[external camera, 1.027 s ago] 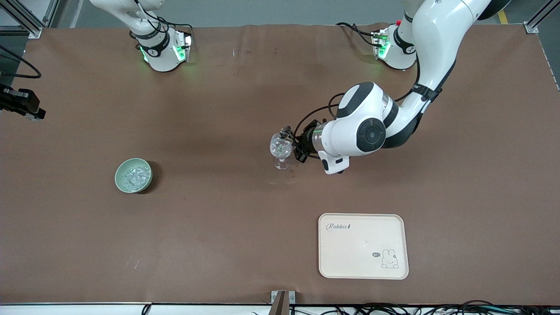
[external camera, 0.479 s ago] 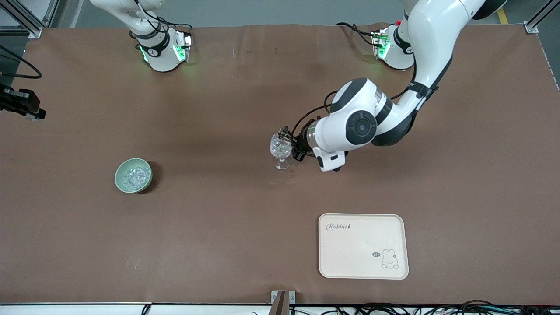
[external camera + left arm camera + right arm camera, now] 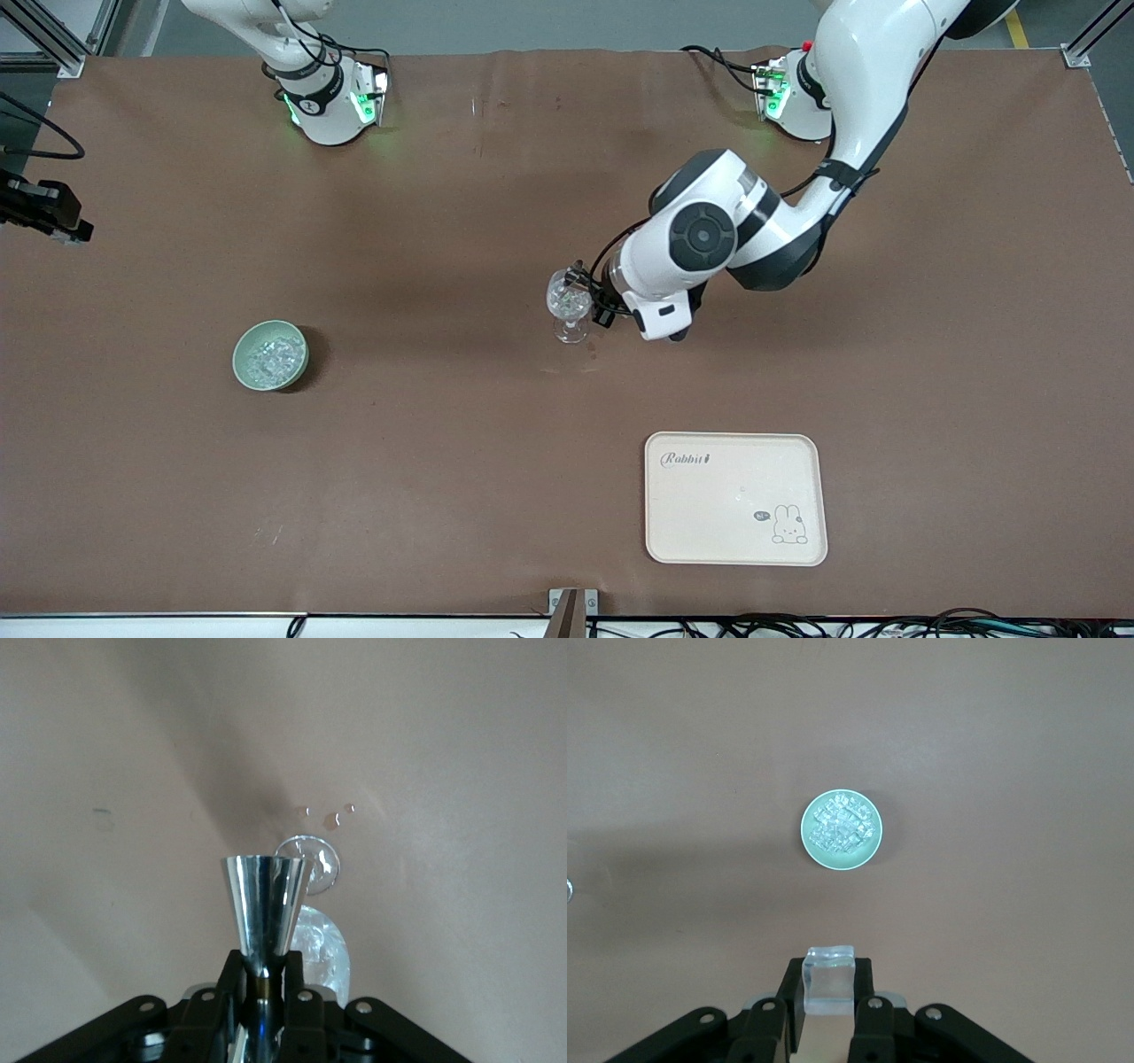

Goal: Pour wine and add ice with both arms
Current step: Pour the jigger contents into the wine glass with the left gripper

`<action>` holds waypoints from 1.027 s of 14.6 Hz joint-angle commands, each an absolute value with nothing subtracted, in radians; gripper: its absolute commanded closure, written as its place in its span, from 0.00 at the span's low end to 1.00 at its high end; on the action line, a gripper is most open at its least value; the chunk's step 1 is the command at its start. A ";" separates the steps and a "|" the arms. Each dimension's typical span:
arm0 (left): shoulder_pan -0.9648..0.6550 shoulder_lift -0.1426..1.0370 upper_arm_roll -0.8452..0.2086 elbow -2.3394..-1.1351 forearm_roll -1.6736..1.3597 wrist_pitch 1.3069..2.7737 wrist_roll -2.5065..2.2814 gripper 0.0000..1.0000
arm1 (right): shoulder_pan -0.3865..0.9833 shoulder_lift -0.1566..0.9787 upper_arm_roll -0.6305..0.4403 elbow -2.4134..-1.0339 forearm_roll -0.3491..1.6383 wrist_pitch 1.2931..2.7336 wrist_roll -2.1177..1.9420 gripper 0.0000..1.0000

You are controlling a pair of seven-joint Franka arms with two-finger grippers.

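Note:
My left arm (image 3: 709,239) reaches to a clear stemmed glass (image 3: 569,308) standing mid-table. My left gripper (image 3: 592,299) is beside the glass's rim, shut on the narrow waist of a shiny metal measuring cup (image 3: 264,902). The cup's cone points out over the glass (image 3: 321,950), which glitters inside. No wine shows. A pale green bowl (image 3: 270,355) holds several pieces of ice (image 3: 842,826). High over the table near that bowl (image 3: 842,830), my right gripper (image 3: 829,981) is shut on one clear ice cube (image 3: 829,976). Only the right arm's base (image 3: 328,97) and gripper show in the front view.
A cream tray (image 3: 735,498) with a rabbit print lies nearer the front camera than the glass. A few droplets (image 3: 332,819) sit on the brown table (image 3: 443,461) by the glass's foot. My black right gripper juts in at the left edge of the front view.
The left arm's forearm and wrist have swung toward the glass while its gripper stays at the rim. Bowl, tray and glass have not moved.

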State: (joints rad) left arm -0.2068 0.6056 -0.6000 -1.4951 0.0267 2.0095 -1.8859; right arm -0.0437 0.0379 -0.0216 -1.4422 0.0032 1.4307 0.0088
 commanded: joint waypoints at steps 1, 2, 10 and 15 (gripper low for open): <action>-0.224 0.595 -0.595 -1.489 0.087 2.008 -1.933 1.00 | -0.060 0.041 -0.011 -1.433 0.015 1.427 0.018 1.00; -0.224 0.594 -0.597 -1.489 0.089 2.008 -1.934 1.00 | -0.060 0.041 -0.009 -1.433 0.015 1.427 0.018 1.00; -0.209 0.603 -0.597 -1.489 0.078 2.005 -1.921 1.00 | -0.061 0.043 -0.011 -1.434 0.015 1.425 0.018 1.00; -0.131 0.634 -0.595 -1.454 -0.219 2.000 -1.775 1.00 | -0.061 0.041 -0.011 -1.434 0.015 1.424 0.018 1.00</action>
